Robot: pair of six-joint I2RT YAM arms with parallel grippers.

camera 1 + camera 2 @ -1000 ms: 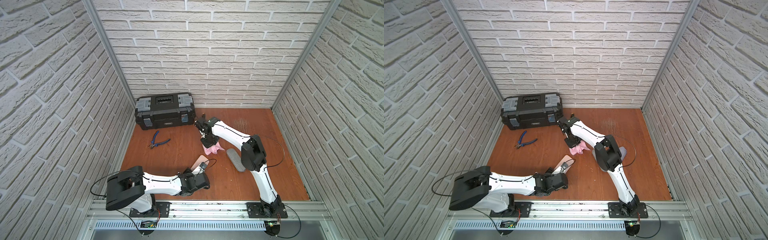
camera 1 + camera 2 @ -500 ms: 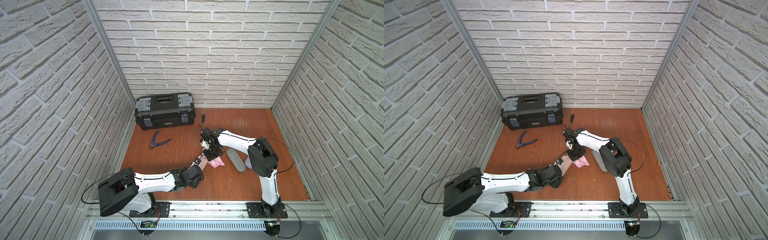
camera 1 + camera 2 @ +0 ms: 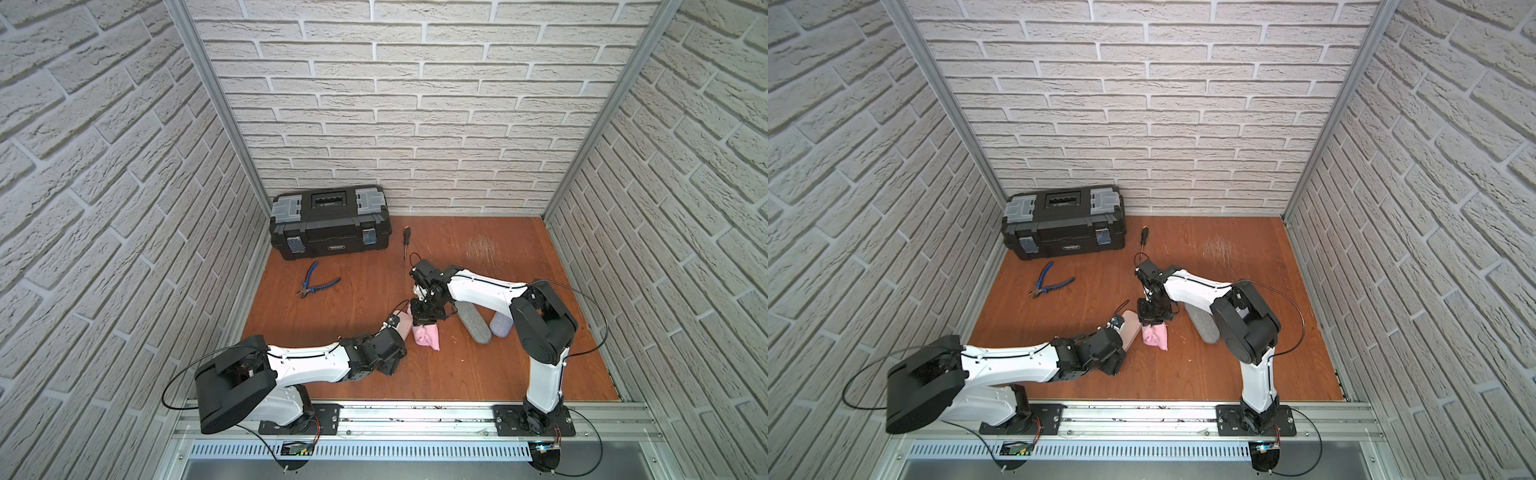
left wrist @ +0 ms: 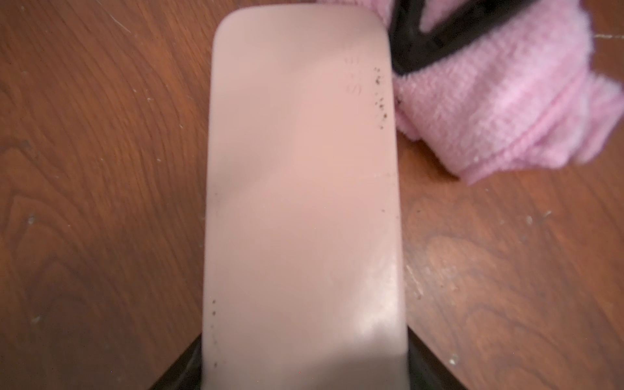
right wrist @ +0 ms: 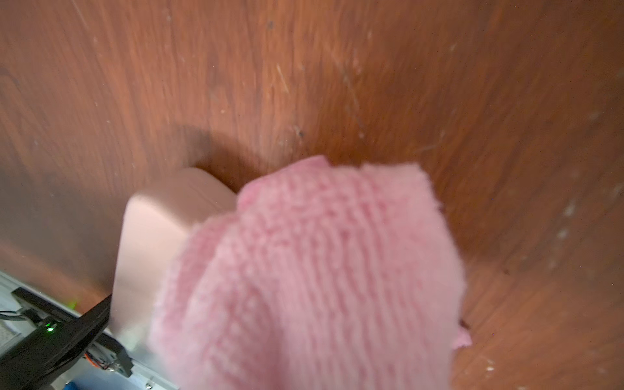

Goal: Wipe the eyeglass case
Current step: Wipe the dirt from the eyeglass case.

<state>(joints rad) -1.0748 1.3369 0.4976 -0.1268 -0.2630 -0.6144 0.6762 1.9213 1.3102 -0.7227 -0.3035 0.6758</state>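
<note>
Eyeglass case [image 4: 304, 202], pale pink, sits clamped at its near end in the left gripper [image 3: 393, 337], whose jaws are spread around its width. It points out over the middle of the wooden table [image 3: 457, 374]. At the case's far end a folded pink cloth [image 4: 489, 101] touches one long edge, pinched tight in the right gripper [image 3: 424, 319]. Dark specks [image 4: 380, 94] dot that edge and the opposite one, suggesting the wipe is barely under way, with most of the surface left to cover.
</note>
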